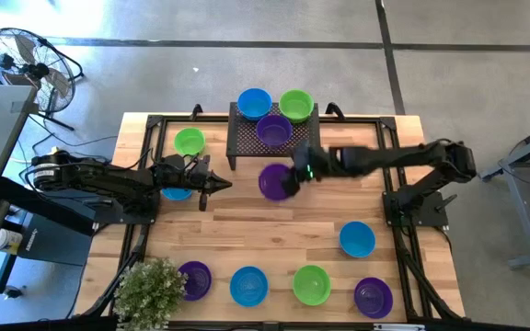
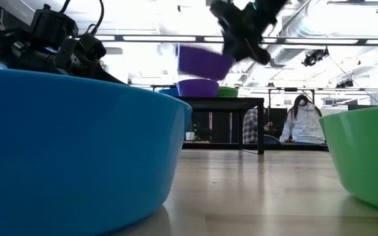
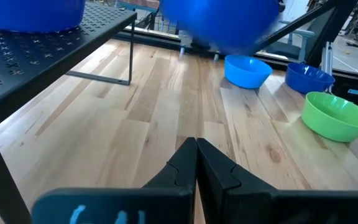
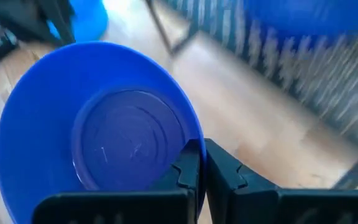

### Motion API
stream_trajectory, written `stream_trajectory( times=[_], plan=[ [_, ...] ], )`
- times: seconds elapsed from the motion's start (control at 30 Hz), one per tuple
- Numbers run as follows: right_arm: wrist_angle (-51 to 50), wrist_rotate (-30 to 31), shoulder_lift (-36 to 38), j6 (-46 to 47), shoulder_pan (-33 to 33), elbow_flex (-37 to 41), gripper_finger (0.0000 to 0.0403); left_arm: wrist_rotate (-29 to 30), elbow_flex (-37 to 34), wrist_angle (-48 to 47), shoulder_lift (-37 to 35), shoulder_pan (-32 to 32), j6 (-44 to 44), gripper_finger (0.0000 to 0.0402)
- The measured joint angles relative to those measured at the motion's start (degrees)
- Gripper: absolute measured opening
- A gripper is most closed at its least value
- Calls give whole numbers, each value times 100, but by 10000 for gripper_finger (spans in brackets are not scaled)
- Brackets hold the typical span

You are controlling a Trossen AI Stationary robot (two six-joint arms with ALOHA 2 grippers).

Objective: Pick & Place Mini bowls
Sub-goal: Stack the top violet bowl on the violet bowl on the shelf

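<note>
The right claw (image 1: 294,175) is pinching the thin rim of a smooth, round purple bowl (image 1: 275,181) between its two dark fingers, which are standing almost together on the plastic wall. The bowl is hanging clear of the pale, grained wooden surface (image 1: 274,230), just in front of the black perforated metal rack (image 1: 247,138); in the low view it is tilting on its side, above the rack's level. The right wrist view is showing its glossy inside, with faint moulded rings around a flat circular base.

The left claw (image 1: 219,184) is hovering still well above the surface beside the rack, its pointed fingers pressed together and holding nothing. A blue bowl (image 1: 175,191) is lying just beside that arm.

On the rack, three more bowls are sitting close together: a blue one (image 1: 254,103), a green one (image 1: 295,105) and a purple one (image 1: 273,130). A green bowl (image 1: 190,142) is sitting on the wood to the rack's left. Nearer the front edge, a purple bowl (image 1: 194,279), a blue bowl (image 1: 248,285), a green bowl (image 1: 311,284) and a purple bowl (image 1: 373,296) are forming a row, with another blue bowl (image 1: 357,239) set behind them. A bushy potted plant (image 1: 150,290) is standing at the front left corner.
</note>
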State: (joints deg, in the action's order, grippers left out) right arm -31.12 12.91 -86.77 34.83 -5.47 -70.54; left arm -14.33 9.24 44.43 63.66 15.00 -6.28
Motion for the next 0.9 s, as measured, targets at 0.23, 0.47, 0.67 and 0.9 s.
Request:
stream_trajectory(
  times=[0.23,0.47,0.67,0.9],
  plan=[
    [-1781,-42,-705,-1646,-1209,-2376,6,9,-1,4,0,-2,1,0],
    [-3000,-761,-1939,-2466,-2184,-4253,6,7,-1,6,0,-2,0,0],
    [-3394,-1326,-2580,-2646,-2694,-4968,6,7,-1,6,0,-1,1,0],
    [-3367,-1652,-2748,-2680,-2823,-4853,6,5,-1,2,0,-1,-1,0]
  ],
)
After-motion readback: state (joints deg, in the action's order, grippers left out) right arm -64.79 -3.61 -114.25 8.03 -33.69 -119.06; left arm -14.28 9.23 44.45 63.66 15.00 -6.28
